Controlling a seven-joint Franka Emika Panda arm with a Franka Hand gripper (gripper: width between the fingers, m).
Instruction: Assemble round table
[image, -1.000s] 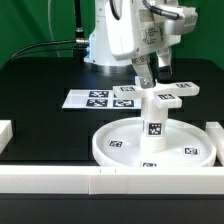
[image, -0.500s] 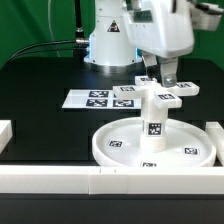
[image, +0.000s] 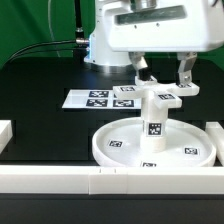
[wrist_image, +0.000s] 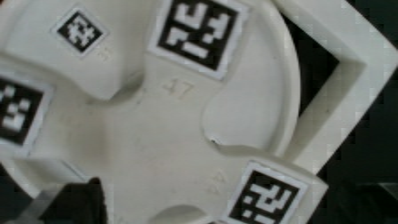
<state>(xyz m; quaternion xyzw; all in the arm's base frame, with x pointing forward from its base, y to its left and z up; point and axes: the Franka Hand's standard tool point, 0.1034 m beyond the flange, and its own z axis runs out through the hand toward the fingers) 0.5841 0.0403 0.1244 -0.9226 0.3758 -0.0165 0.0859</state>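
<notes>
Exterior view shows the gripper (image: 160, 68) spread wide and holding nothing, its two fingers (image: 141, 67) hanging on either side above the cross-shaped foot (image: 163, 96). That foot sits atop the short cylindrical leg (image: 153, 122), which stands upright in the centre of the large rimmed disc (image: 113, 147), close against the white border rail (image: 60, 179) along the table's (image: 40, 90) near edge. Behind the disc lies the marker board (image: 98, 99), toward the middle of the table.
</notes>
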